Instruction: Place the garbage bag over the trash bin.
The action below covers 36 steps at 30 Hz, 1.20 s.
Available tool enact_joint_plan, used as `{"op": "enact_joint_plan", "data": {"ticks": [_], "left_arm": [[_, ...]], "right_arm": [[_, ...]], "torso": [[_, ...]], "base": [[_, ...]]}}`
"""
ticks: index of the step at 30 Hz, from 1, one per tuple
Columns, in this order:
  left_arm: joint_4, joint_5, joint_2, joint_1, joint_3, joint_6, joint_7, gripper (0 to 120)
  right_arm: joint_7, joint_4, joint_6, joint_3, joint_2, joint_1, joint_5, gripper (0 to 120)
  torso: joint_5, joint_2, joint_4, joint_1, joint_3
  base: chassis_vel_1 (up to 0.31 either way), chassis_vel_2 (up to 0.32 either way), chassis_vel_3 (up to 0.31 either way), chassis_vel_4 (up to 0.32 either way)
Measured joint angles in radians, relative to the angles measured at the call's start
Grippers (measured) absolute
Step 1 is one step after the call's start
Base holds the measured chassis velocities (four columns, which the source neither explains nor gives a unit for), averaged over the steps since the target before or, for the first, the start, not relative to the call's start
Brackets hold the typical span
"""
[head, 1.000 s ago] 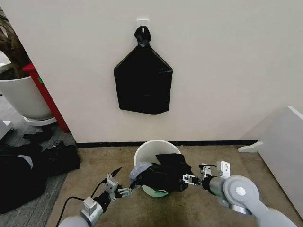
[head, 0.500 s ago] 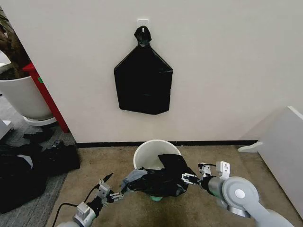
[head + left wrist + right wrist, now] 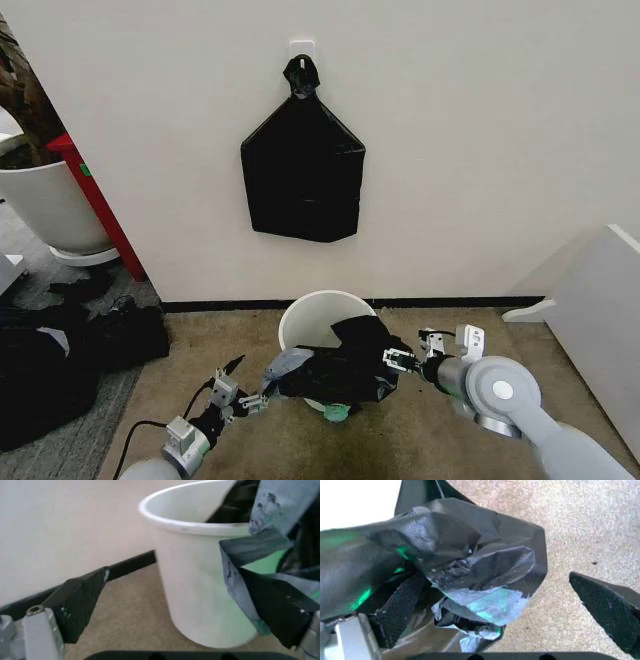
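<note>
The thin crinkly black plastic garbage bag (image 3: pixel 335 372) drapes the near rim of the small round white plastic trash bin (image 3: pixel 310 318), stretched crosswise between left end effector (image 3: pixel 243 402) and right end effector (image 3: pixel 404 359), each with fingers spread and one hooked in film.

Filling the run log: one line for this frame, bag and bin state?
bag: draped on bin's near rim, not over opening | bin: upright | left end effector, right end effector: at bag edges

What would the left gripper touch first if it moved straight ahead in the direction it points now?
Probably the small white plastic trash bin; the left gripper points at its side wall.
</note>
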Motion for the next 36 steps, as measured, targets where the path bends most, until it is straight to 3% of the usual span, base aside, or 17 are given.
{"op": "enact_joint_plan", "data": {"ticks": [5,19,27,36], "left_arm": [[-0.038,0.038,0.07,0.087,-0.004,-0.052,0.014,100],[-0.057,0.065,0.127,0.188,-0.028,-0.143,0.067,100],[-0.175,0.057,0.111,0.123,0.016,-0.052,0.054,100],[-0.228,0.005,0.132,0.06,0.019,0.035,0.025,100]], "right_arm": [[0.018,-0.011,0.0,0.005,0.0,0.002,0.024,100],[0.073,-0.007,0.008,0.005,0.002,0.023,0.067,100],[0.092,0.05,0.009,0.013,-0.02,-0.027,0.051,100],[0.087,0.093,0.008,0.017,-0.027,-0.079,-0.016,100]], "torso": [[0.0001,0.0,-0.0001,0.0,0.0],[0.0,0.0,0.0002,0.0,0.0],[0.0001,0.0,0.0001,0.0,0.0],[0.0001,0.0,0.0,0.0,0.0]], "base": [[0.0,0.0,0.0,0.0],[0.0,0.0,0.0,0.0],[0.0,0.0,0.0,0.0],[0.0,0.0,0.0,0.0]]}}
